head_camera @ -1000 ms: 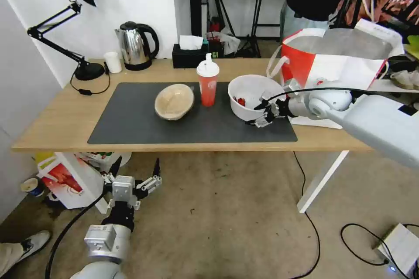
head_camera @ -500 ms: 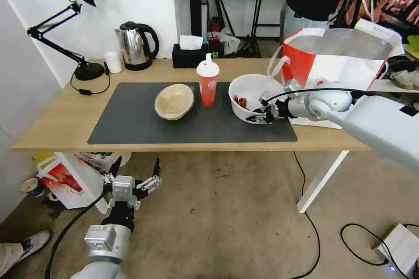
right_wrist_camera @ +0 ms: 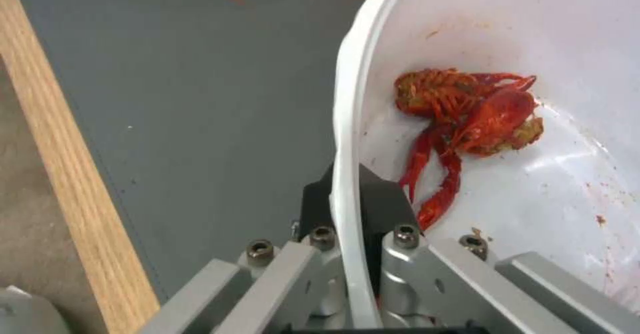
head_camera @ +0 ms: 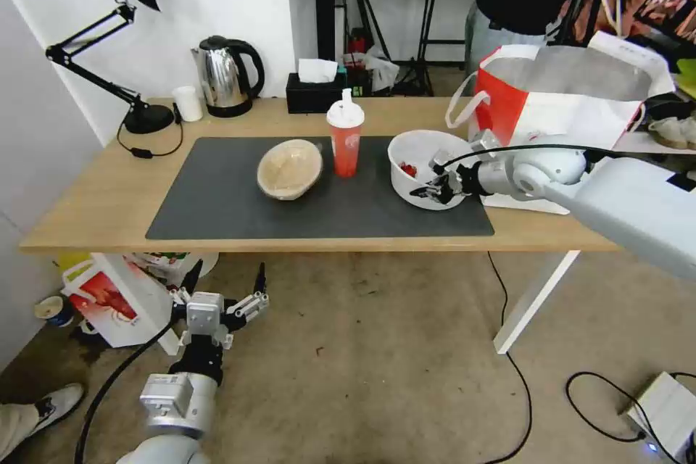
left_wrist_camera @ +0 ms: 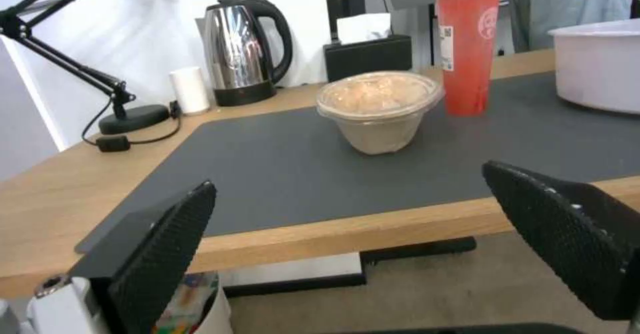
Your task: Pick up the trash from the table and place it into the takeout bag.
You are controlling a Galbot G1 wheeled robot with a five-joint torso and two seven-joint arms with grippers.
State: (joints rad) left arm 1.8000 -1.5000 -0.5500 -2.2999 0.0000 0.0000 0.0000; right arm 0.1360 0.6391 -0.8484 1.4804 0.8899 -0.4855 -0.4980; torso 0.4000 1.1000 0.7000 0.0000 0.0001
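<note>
My right gripper (head_camera: 432, 189) is shut on the near rim of the white plastic bowl (head_camera: 426, 159), which sits tilted over the right end of the dark mat (head_camera: 217, 203), close beside the takeout bag (head_camera: 573, 98). The right wrist view shows the bowl's rim (right_wrist_camera: 341, 123) pinched in my right gripper (right_wrist_camera: 347, 224), with red food scraps (right_wrist_camera: 467, 118) inside. The red cup (head_camera: 345, 139) and the beige pulp bowl (head_camera: 289, 168) stand mid-mat. My left gripper (head_camera: 221, 302) is held open in front of the table's front edge (head_camera: 290, 245); its view shows the pulp bowl (left_wrist_camera: 379, 108) and red cup (left_wrist_camera: 469, 43).
A kettle (head_camera: 226, 76), small white cup (head_camera: 188, 103), desk lamp (head_camera: 138, 116) and black tissue box (head_camera: 315, 90) line the table's back edge. A red-and-white carton (head_camera: 116, 301) stands on the floor under the left end. Cables (head_camera: 518, 377) run by the white table leg (head_camera: 536, 297).
My right gripper has shut on the white bowl's near rim and carried it a little to the right, toward the bag. The left arm has not moved.
</note>
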